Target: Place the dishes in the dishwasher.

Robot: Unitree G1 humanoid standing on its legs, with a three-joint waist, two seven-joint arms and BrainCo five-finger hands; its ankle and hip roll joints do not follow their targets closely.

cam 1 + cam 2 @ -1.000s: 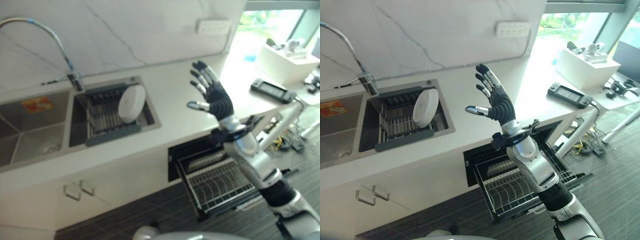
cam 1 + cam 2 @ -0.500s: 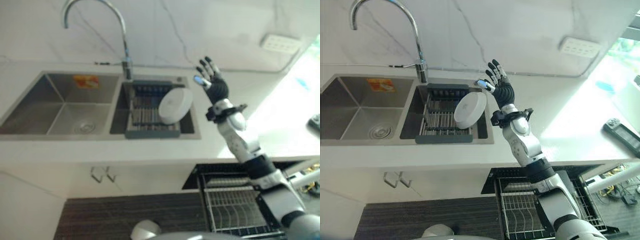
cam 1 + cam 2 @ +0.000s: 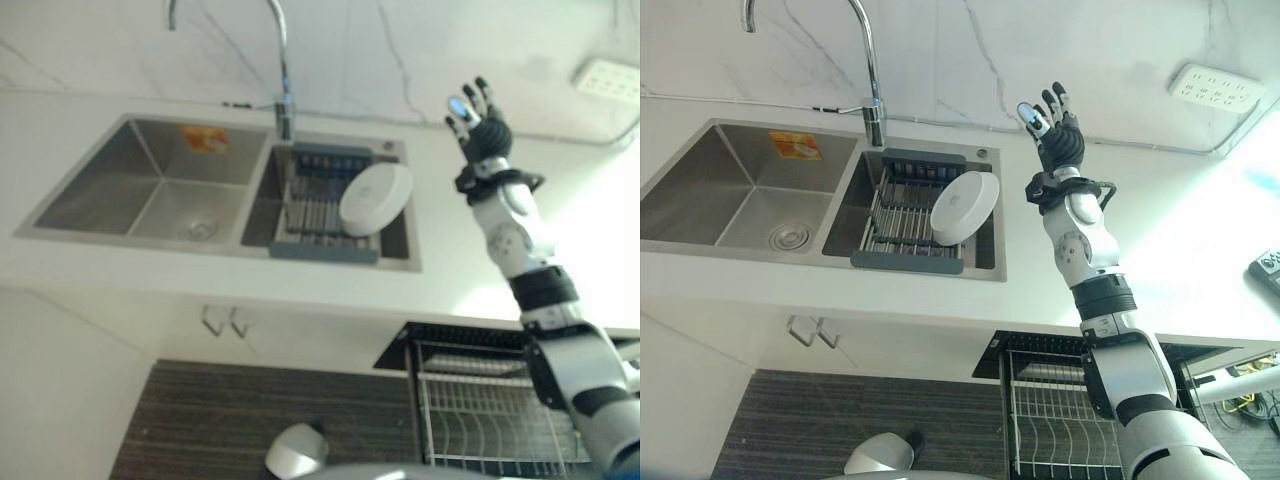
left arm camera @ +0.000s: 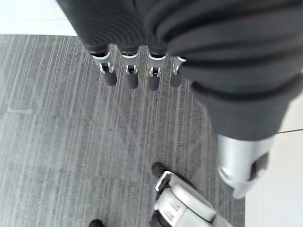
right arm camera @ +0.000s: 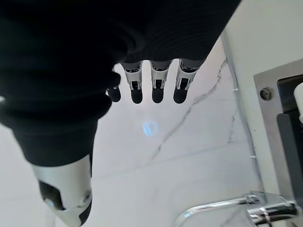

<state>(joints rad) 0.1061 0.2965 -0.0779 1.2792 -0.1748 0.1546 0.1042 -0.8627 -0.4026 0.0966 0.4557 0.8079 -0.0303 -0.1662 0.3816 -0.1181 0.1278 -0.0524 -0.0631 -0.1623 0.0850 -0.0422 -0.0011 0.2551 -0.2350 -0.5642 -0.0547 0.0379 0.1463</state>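
Right hand (image 3: pixel 1058 135): raised over the desk (image 3: pixel 1200 250), fingers (image 5: pixel 157 84) straight and spread, holding nothing. White bowl (image 3: pixel 965 207): tilted on the dark rack (image 3: pixel 902 222) in the sink (image 3: pixel 740 190), apart from those fingers, toward the faucet (image 3: pixel 868 70). Dishwasher rack (image 3: pixel 1055 420): pulled out below the desk. Left hand (image 4: pixel 137 47): fingers straight, empty, over the floor (image 4: pixel 61 156).

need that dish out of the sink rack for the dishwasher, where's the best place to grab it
Probably the upper rim of the white dish, pinched from above. It leans on edge in the sink rack, so its top edge stands free. The open right hand is already raised beside it.
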